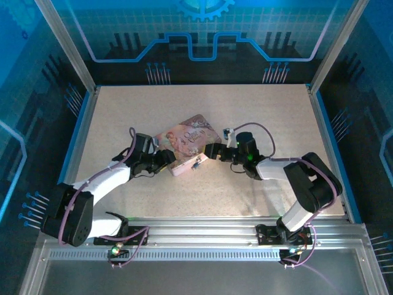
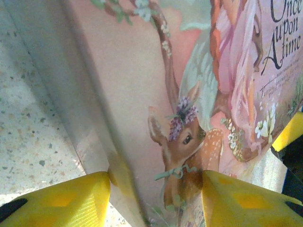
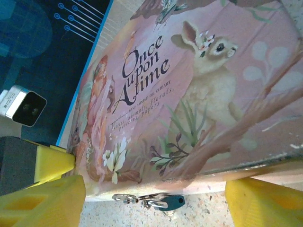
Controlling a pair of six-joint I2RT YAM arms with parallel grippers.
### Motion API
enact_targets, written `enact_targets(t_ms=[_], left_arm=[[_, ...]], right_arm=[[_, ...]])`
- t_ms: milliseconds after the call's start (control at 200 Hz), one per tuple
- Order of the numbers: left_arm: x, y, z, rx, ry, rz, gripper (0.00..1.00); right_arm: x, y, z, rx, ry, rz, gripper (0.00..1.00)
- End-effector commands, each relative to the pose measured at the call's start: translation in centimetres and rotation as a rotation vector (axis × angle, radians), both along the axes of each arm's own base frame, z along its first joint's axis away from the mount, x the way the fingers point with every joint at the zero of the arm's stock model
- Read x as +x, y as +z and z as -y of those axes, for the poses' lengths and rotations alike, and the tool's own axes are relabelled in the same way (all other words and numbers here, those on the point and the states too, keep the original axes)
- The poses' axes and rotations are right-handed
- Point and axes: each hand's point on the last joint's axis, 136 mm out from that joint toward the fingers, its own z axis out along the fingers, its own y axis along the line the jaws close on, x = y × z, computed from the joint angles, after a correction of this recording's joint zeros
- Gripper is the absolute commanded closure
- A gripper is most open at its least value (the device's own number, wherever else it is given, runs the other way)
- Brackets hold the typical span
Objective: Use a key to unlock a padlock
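Tin (image 1: 187, 138), pink and printed with a deer, a rabbit and the words "Once upon a time", lies flat on the speckled table (image 1: 276, 117) between the two arms.

The left pincer (image 1: 164, 158) is closed on the tin's near-left corner. In the left wrist view its yellow pads (image 2: 61, 201) sit on either side of that corner. One pad presses on the pale side wall and the other lies against the lid by the deer picture. The tin fills the space between and ahead of the jaws, and bare table lies off to the left of them.

The right pincer (image 1: 212, 152) stands open at the opposite side of the tin. Its two yellow pads (image 3: 40, 201) are spread wide, with the tin's long edge running across the gap just ahead of them. Neither pad is seen touching the tin.

The padlock (image 3: 173, 202) is small with a bluish body. It hangs from the tin between the right pincer's pads, close in front of them and right against the tin's side wall. From above it is a small dark speck (image 1: 196, 163) at the tin's near edge, between the two pincers and nearer the right one. A thin silvery metal piece (image 3: 125, 198) lies just left of the padlock. It looks joined to it, but it is too small to tell if it is the key.

Past the right pincer's left pad, the left pincer's yellow pad (image 3: 52, 163) touches the tin's corner.
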Motion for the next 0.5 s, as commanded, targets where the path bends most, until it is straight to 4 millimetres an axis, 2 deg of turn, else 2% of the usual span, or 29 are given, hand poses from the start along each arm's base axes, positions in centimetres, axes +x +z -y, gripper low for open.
enact_targets(t_ms=[0, 145, 280, 495], left_arm=[[-4.3, -4.1, -0.9, 0.061, 0.006, -0.191, 0.47], [-4.2, -4.1, -0.9, 0.067, 0.006, -0.192, 0.47], [-4.1, -4.0, -1.0, 0.071, 0.009, -0.188, 0.46], [-4.1, -3.9, -1.1, 0.075, 0.008, -0.185, 0.46]], right_arm=[[1.0, 1.6, -0.7, 0.045, 0.030, 0.068, 0.22], [0.6, 1.2, 0.4, 0.022, -0.006, 0.070, 0.22], [-0.6, 0.7, 1.5, 0.000, -0.007, 0.089, 0.23], [-2.8, 0.4, 1.4, 0.030, 0.051, 0.142, 0.26]])
